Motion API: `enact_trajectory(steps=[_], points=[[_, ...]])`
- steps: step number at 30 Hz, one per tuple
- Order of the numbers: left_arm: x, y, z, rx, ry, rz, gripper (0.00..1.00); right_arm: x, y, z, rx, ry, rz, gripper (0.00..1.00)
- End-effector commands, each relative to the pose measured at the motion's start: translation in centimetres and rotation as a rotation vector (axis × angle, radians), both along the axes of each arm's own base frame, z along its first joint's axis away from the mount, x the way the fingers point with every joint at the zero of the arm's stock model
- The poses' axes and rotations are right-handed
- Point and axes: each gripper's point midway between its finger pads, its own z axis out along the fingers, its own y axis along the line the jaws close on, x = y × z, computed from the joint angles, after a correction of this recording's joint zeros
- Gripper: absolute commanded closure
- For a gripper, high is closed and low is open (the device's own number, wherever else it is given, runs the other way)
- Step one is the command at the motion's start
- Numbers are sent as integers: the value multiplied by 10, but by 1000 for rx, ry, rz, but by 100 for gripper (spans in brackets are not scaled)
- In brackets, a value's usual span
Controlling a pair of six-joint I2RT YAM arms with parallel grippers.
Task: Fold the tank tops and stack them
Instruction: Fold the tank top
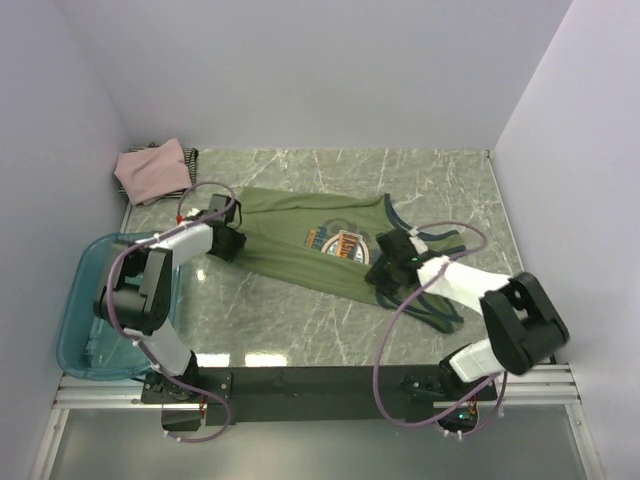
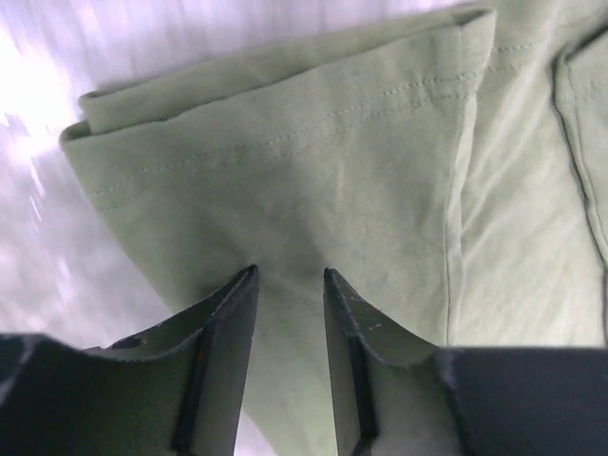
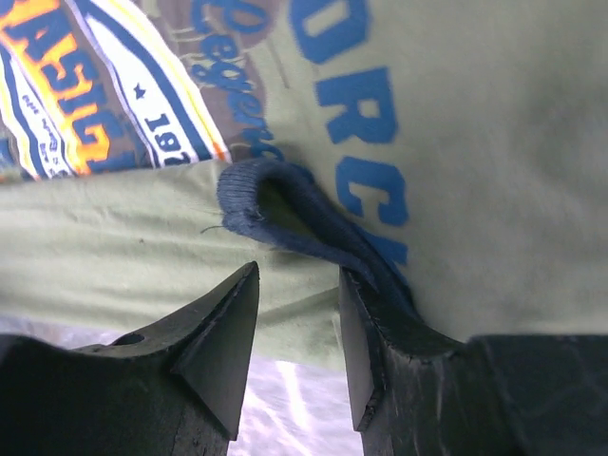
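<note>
The dusty-pink tank top (image 1: 152, 170) is laid in the far left corner. The left gripper (image 2: 290, 275) is held over the hem (image 2: 285, 133) of the olive-green tank top (image 1: 290, 235), jaws parted, nothing clamped. This garment is spread mid-table. The right gripper (image 3: 299, 271) is parted beside its navy trim (image 3: 285, 204).

Layout, top view. You have the spread tank top (image 1: 285, 225) flat mid-table (image 1: 320, 335), hem to your L, straps to your R and nearer the arm bases. Far-L corner: folded tank top (image 1: 150, 172) on the table, w/ a third tank top (image 1: 191, 158) showing at its R edge; under or beside, can't tell. Bin (image 1: 72, 330) sits at near-L table edge, L of the L arm. L gripper (image 1: 230, 243) is over the hem end, R gripper (image 1: 385, 265) over the strap end.
</note>
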Motion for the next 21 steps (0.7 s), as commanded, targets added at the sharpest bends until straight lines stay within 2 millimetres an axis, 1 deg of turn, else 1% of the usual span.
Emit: enact_trajectory(steps=[1,2,3,4,5,6,7,8,9,11,12,13,14,15,17,18,19,20,21], points=[[-69,-20,-32,-44,175,-1,58,-53,-58,-21,-154,151,-64,52],[-75,-26,-31,-51,175,-11,57,-52,-61,-13,-144,123,-73,52],[-81,-32,-30,-64,172,-7,55,-54,-68,-11,-158,119,-90,50],[-94,-38,-29,-69,174,-31,54,-60,-73,-9,-167,126,-98,50],[-101,-40,-30,-75,176,-31,54,-60,-75,-2,-156,102,-103,50],[-107,-41,-30,-87,171,-27,53,-66,-80,-2,-168,112,-103,50],[-119,-39,-31,-93,176,-28,52,-68,-81,-1,-168,106,-102,50],[-123,-36,-32,-89,178,-20,51,-69,-82,2,-162,92,-101,50],[-129,-31,-32,-77,186,-18,49,-75,-84,-1,-171,103,-90,50],[-138,-25,-30,-67,184,-11,48,-79,-85,-1,-168,104,-74,50],[-140,-25,-28,-74,174,-15,48,-83,-87,-4,-176,112,-59,51],[-143,-26,-25,-88,156,-18,48,-84,-88,-3,-183,107,-56,52],[-142,-28,-22,-99,143,-30,48,-81,-86,4,-173,82,-49,52],[-136,-29,-15,-101,119,-37,48,-78,-86,10,-172,63,-36,52],[-121,-30,3,-89,67,-54,47,-65,-81,31,-158,-6,-23,51],[-115,-29,10,-71,55,-77,45,-49,-74,53,-138,-72,4,50],[-97,-35,30,-72,18,-97,45,-40,-70,66,-129,-108,17,50],[-90,-37,39,-61,9,-124,44,-22,-62,88,-124,-161,53,49],[-83,-39,48,-57,-2,-131,42,-10,-59,100,-122,-189,62,49]])
